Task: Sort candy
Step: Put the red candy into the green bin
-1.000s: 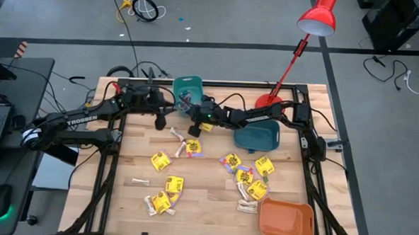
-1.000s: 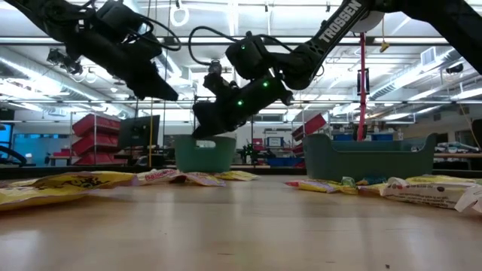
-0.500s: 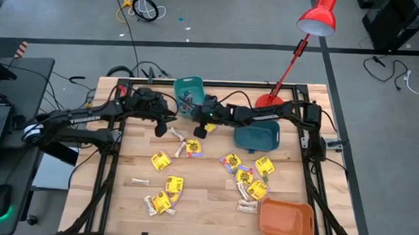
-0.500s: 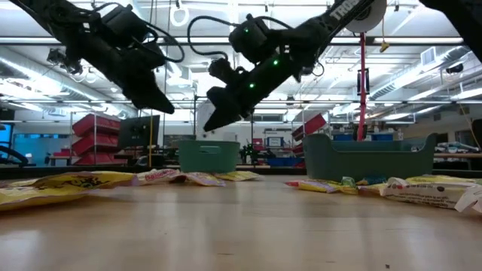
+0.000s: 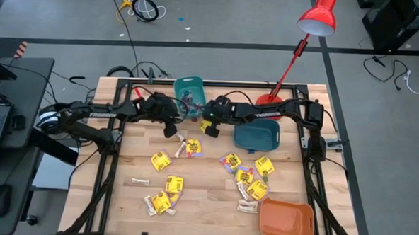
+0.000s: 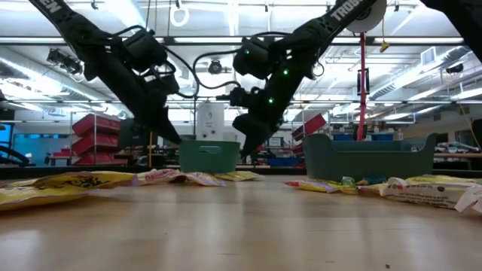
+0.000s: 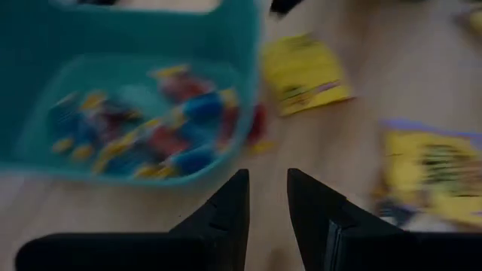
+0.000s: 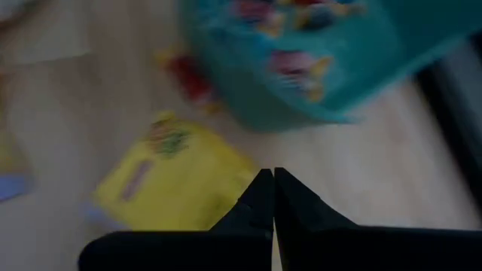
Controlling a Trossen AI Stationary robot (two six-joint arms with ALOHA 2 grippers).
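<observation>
Left gripper (image 5: 171,130): hangs above the table (image 5: 206,202) near its far edge, at about 7 o'clock from the small teal bin (image 5: 188,90). In the left wrist view its two dark fingers (image 7: 226,211) stand a narrow gap apart with bare wood showing between them; nothing is held or touched.

Right gripper (image 5: 212,130): hangs just at 4 o'clock from the same bin, between it and the larger dark teal bin (image 5: 257,136). In the right wrist view its fingers (image 8: 260,199) are pressed together, tip to tip, with nothing between them. In the low view both grippers point down in front of the small bin, clear of the tabletop.

Candy: the small teal bin holds a heap of tiny blue, red and orange pieces (image 7: 162,128). A yellow packet (image 8: 177,181) lies flat on the wood directly under the right gripper, with one red piece (image 8: 192,79) loose on the table just beside the bin wall. Further square yellow packets with dark print (image 5: 161,160) and pale stick-shaped pieces (image 5: 141,180) are scattered over the middle of the table in two loose groups, one at 7 o'clock from table centre, the other (image 5: 253,177) at 4 o'clock, near the orange bin (image 5: 286,220) at the near right corner.
</observation>
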